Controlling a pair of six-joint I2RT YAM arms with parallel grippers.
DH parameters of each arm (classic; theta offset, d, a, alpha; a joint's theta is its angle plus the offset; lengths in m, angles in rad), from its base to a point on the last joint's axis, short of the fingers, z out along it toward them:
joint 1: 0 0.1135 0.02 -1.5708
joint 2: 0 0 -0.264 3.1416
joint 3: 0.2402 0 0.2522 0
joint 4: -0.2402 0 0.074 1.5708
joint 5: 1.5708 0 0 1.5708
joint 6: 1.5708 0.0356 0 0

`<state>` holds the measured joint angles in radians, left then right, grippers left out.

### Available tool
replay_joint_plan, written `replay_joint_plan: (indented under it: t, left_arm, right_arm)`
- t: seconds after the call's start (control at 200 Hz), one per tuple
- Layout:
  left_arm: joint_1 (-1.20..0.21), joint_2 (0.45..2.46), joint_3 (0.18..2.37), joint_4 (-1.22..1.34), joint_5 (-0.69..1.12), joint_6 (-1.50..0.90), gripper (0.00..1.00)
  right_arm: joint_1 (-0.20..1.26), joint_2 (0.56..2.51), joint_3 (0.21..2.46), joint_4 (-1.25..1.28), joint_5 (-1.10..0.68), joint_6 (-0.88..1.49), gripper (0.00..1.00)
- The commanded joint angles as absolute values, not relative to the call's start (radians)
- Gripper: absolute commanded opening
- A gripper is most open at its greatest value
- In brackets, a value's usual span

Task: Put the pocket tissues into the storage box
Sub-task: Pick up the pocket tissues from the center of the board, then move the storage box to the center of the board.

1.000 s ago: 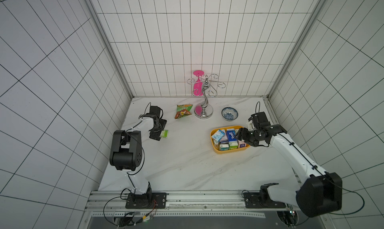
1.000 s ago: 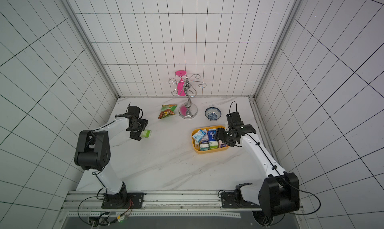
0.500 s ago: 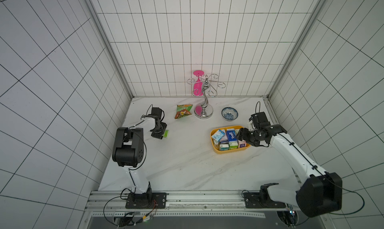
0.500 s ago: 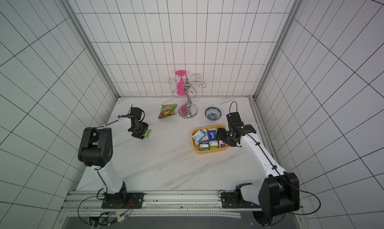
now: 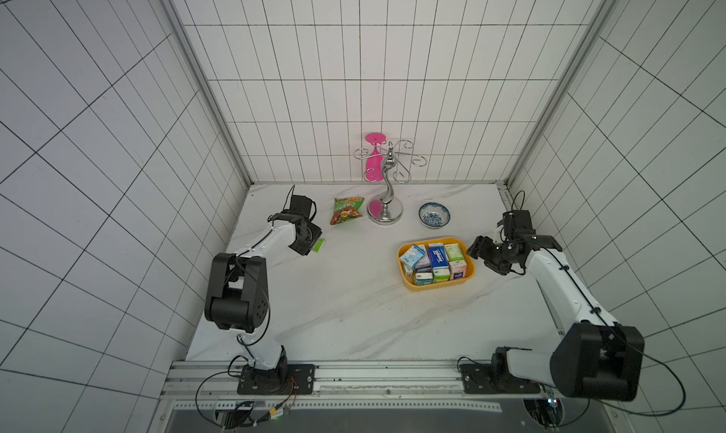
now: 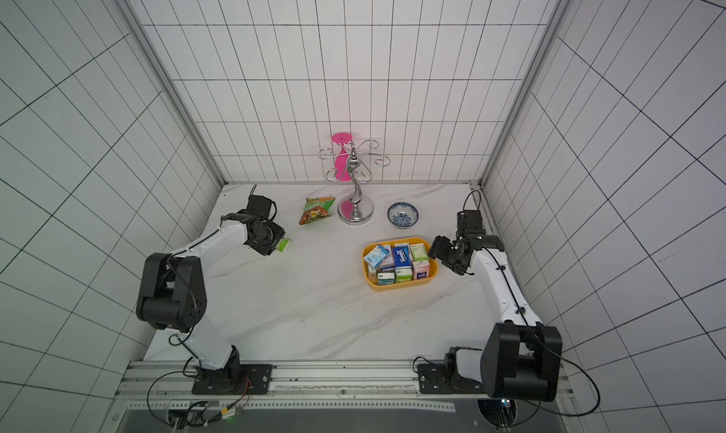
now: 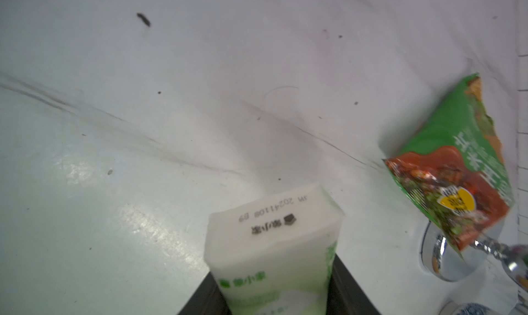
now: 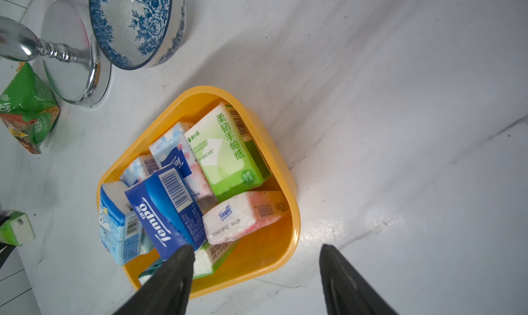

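Observation:
My left gripper [image 7: 274, 287] is shut on a green-white packet of pocket tissues [image 7: 271, 242], whose printed end sticks out past the black fingers [image 7: 343, 285]. In both top views the gripper [image 5: 308, 244] holds the packet [image 6: 283, 245] low over the back left of the table. The yellow-orange storage box [image 5: 436, 287] sits right of centre with several packets in it: dark blue [image 8: 163, 210], green-white [image 8: 228, 150], pink [image 8: 243, 216], light blue [image 8: 114, 222]. My right gripper [image 8: 257, 259] is open and empty at the box's right rim [image 8: 294, 213], one finger over the inside, the other outside.
A green-orange snack bag [image 5: 345, 211] lies at the back, right of the left gripper. Beside it stands a chrome stand [image 5: 385, 211] with a pink glass hanging on it, then a blue-white bowl [image 5: 434, 217] behind the box. Tiled walls close three sides.
My left gripper has closed on the green-white packet, having stood open around it before. The right arm has moved a little to the right.

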<state>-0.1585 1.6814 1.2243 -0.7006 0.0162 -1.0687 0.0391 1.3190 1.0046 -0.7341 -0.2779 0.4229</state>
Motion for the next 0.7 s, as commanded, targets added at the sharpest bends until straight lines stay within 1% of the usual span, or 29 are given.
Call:
replay_joint_plan:
  t: [0.0,0.23,0.39,0.535,0.695]
  left_arm:
    - [-0.203,1.594,1.25,-0.728,0.009,-0.91,0.49]
    - [-0.264,1.488,1.228,-0.757,0.151,-0.741,0.48]
    - [-0.279,1.436,1.19,-0.775,0.201,-0.708,0.49]
    - [-0.288,1.381,1.163,-0.787,0.21,-0.704,0.49]
    - [-0.29,1.339,1.149,-0.811,0.216,-0.687,0.49]
  right_arm:
    - [0.011,1.387,1.027,-0.691,-0.314,0.38,0.72]
    - [-0.014,1.47,1.011,-0.613,-0.423,0.35,0.69]
    - [-0.011,1.482,0.985,-0.565,-0.491,0.353,0.62]
    - [-0.006,1.498,0.961,-0.551,-0.499,0.345,0.56]
    - [-0.005,1.488,0.934,-0.541,-0.438,0.338,0.55]
